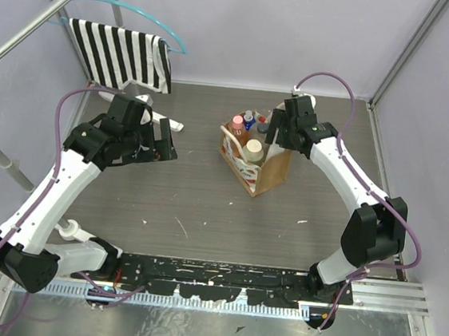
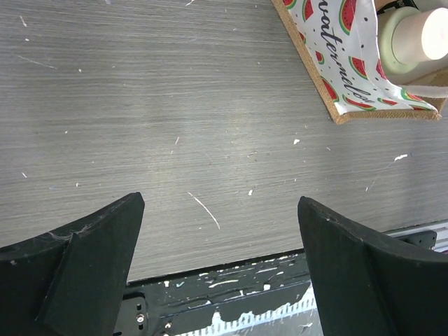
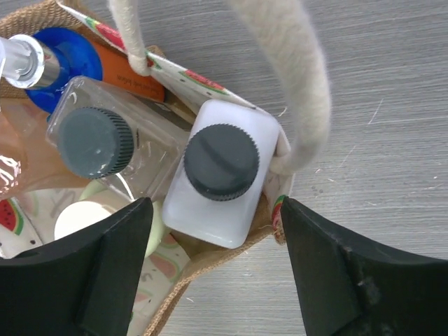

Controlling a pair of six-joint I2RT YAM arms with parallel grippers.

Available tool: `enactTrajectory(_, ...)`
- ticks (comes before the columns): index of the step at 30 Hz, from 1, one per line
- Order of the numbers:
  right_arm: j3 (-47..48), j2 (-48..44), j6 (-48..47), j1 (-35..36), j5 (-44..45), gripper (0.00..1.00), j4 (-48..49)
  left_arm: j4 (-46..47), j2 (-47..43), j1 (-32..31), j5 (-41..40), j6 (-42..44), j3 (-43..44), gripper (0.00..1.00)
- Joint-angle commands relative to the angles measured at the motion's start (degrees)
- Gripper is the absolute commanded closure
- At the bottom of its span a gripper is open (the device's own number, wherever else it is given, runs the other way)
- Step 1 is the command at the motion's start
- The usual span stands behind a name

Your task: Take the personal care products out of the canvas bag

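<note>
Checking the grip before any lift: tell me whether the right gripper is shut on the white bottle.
No: the right gripper is open, its fingers spread wider than the white bottle seen between them.

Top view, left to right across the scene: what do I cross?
In order: striped cloth → left gripper → bag. The right gripper overlaps the bag, so it is left out.
</note>
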Motion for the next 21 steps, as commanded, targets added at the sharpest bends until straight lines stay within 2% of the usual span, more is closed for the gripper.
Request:
enactTrajectory(1,-0.33,-0.59,0.79,-1.00,4.58,0.27,3.31,1.35,-1.02,-0.26,0.68,-0.57,-1.29,0.01)
enactTrajectory(5,-1.11,0.33,0.70,-1.22,3.29,0.43,4.21,1.71,-1.01,-0.33,0.92,-0.90,-2.31,0.01)
enactTrajectory(7,-0.64,1.35,0.70,-1.22,3.72,0.45,3.49,1.69,-0.94,-0.39,1.15,-1.00,-2.43,0.01)
enactTrajectory(13,0.99,4.20,0.88,-1.23,1.83,0.45,1.88,1.76,-1.41,-0.49,1.17,-1.27,-3.16,0.01)
enactTrajectory(21,2.43,9.92,0.08,-0.57,4.74,0.29,-0.79,2.05,-1.23,-0.65,1.85,-1.54,-3.30,0.01)
